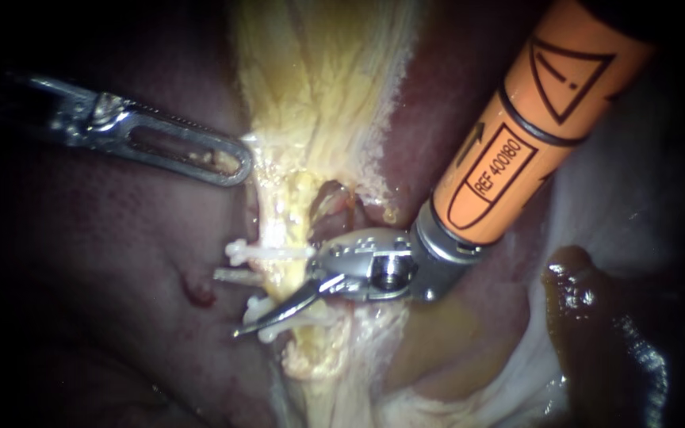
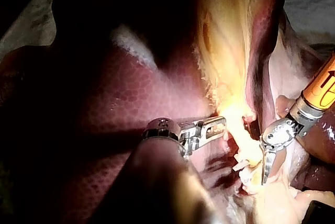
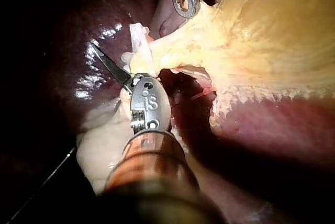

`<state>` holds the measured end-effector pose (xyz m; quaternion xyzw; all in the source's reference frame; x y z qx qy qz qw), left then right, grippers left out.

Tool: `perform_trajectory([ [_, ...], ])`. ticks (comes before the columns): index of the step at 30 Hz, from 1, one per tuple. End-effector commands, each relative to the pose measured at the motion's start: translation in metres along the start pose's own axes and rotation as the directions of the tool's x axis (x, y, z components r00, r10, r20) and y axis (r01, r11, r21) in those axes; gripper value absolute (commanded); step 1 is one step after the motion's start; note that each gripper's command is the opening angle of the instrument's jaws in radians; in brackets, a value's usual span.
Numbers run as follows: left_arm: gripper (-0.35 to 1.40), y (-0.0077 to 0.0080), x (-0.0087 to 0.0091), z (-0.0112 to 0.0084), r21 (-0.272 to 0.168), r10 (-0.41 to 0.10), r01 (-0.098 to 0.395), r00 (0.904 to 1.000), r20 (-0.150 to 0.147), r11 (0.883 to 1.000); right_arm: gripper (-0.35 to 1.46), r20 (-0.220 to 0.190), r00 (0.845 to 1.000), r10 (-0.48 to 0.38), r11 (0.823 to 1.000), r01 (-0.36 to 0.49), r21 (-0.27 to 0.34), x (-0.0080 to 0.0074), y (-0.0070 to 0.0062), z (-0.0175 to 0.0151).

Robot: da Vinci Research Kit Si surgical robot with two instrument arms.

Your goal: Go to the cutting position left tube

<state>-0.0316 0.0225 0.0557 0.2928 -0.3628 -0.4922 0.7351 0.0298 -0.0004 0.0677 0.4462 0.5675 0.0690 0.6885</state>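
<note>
Straddling the left tube (image 1: 277,273) just below the centre of the endoscope frame, the right instrument (image 1: 238,304) comes in from the upper right on its orange shaft. Its two thin blades stand narrowly apart. One blade crosses in front of the tube and points toward the lower left. The grey tip that shows beyond the tube is probably the other blade passing behind it, though the glare makes that hard to confirm. The blades are not closed on the tube.

They sit between the upper clip (image 1: 267,252) and the lower clip (image 1: 254,306), both white and both across the tube. That spacing would keep each end sealed after a cut.

The left instrument (image 1: 235,165) enters from the upper left. Its slotted jaws appear clamped on the edge of the yellowish tissue (image 1: 319,95) above the clips, most likely to keep the tube taut and lifted off the dark red liver (image 1: 120,261).

To the right of the tube is a small dark gap with a reddish strand beside it, so the blades should keep to the clipped side. I judge the instrument to be essentially at the cutting position.
</note>
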Motion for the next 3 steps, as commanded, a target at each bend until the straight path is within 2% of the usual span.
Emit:
perform_trajectory([
  [1, -0.35, 0.0000, 0.0000, 0.0000, 0.000, 0.000, 0.000, 1.0000, 0.000, 1.000, 1.36, 0.000, 1.000, 0.000, 1.000, 0.000, 0.000, 0.0000, 0.0000, 0.0000],
  [3, -0.35, 0.0000, 0.0000, 0.0000, 0.000, 0.000, 0.000, 1.0000, 0.000, 1.000, 1.36, 0.000, 1.000, 0.000, 1.000, 0.000, -0.001, 0.0000, 0.0001, 0.0000],
])
